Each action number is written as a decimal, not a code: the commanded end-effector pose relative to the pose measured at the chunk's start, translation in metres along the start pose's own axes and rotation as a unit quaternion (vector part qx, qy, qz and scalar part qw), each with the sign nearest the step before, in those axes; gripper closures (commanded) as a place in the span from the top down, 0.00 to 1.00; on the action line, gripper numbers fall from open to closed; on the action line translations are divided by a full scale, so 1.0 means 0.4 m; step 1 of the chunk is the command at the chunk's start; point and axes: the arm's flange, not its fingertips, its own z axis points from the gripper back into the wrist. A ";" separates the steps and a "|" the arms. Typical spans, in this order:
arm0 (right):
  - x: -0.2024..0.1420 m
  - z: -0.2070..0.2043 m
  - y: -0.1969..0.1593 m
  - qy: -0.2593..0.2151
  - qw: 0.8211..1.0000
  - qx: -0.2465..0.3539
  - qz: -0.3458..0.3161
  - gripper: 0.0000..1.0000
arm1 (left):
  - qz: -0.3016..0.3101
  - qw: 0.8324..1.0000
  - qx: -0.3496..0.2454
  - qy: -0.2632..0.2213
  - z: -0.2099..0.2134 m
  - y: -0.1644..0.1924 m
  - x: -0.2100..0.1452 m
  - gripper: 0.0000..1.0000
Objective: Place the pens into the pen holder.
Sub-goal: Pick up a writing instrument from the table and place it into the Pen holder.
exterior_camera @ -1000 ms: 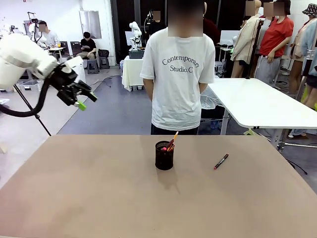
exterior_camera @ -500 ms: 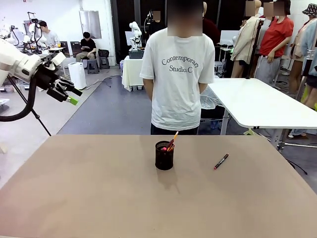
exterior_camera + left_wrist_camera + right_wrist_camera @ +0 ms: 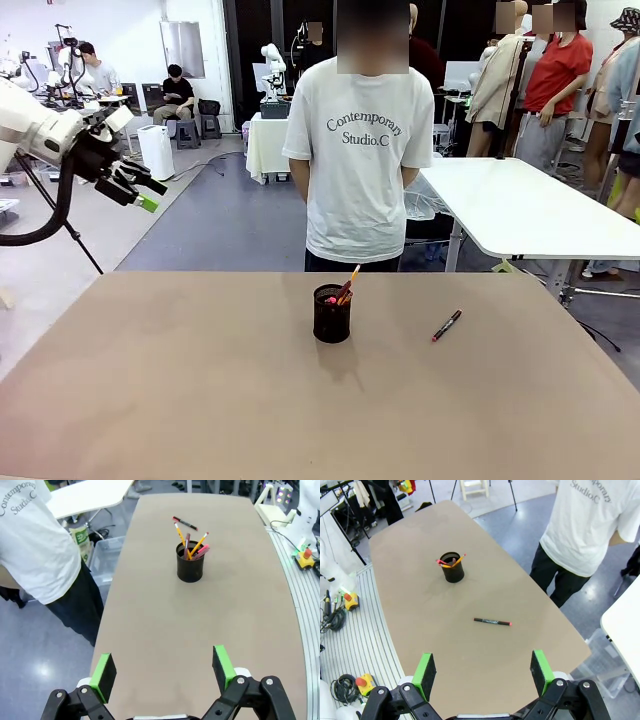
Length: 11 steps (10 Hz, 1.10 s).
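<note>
The black mesh pen holder stands at the table's middle, with an orange-yellow pen and a reddish-brown pen leaning in it. To its right a black pen with red ends lies flat on the table, also seen in the wrist views as the black pen. My left gripper hangs open, high up and beyond the table's left edge. In its own view the left gripper looks down the table at the holder. My right gripper is open and high above the table, far from the holder.
A person in a white T-shirt stands at the far edge, hands behind the back. The brown tabletop is bare around the holder. A white table stands behind at the right.
The left arm has drawn back to the left and upward, away from the table, then held still. The pens and holder have not moved.
</note>
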 end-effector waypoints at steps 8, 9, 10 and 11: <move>0.317 -0.268 -0.009 0.121 0.978 0.055 -0.159 1.00 | -0.003 1.000 0.005 0.001 0.003 0.002 0.003 1.00; 0.351 -0.317 -0.025 0.150 0.969 0.037 -0.192 1.00 | -0.003 1.000 0.005 0.001 0.003 0.002 0.003 1.00; 0.381 -0.379 -0.053 0.168 0.953 -0.013 -0.250 1.00 | -0.003 1.000 0.005 0.001 0.003 0.002 0.003 1.00; 0.392 -0.421 -0.067 0.174 0.938 -0.034 -0.297 1.00 | -0.003 1.000 0.005 0.001 0.003 0.002 0.003 1.00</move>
